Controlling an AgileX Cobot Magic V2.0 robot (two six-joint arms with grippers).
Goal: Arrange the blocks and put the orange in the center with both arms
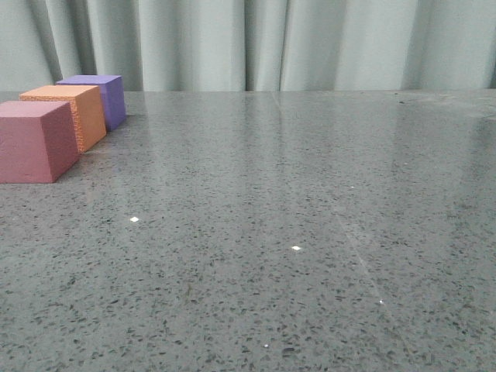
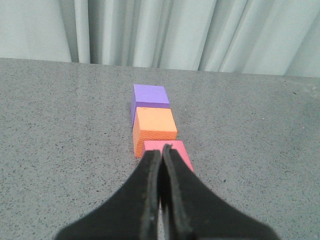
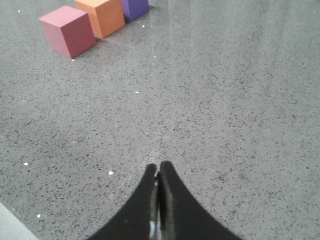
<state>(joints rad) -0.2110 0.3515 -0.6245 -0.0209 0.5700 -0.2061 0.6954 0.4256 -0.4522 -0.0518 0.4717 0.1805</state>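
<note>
Grey speckled table (image 1: 310, 232) before pale curtains (image 1: 310, 39); three cubes in a touching row, upper left of the front view.
Pink-red cube (image 1: 35, 141) nearest, orange cube (image 1: 66, 112) in the middle, purple cube (image 1: 105, 97) farthest. Left gripper (image 2: 162, 150) pressed together, empty, high above the table and well back from the pink-red cube; right gripper (image 3: 158, 169) likewise pressed together, well apart. Arrangement looks finished; the next move is likely only withdrawal.

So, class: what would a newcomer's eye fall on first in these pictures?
Three bright cubes in a row at the table's far left: pink cube nearest, orange cube in the middle, purple cube farthest. Next, the two black end effectors, both shut: the left end effector high above the table and well back from the pink cube, the right end effector over bare grey table.
</note>
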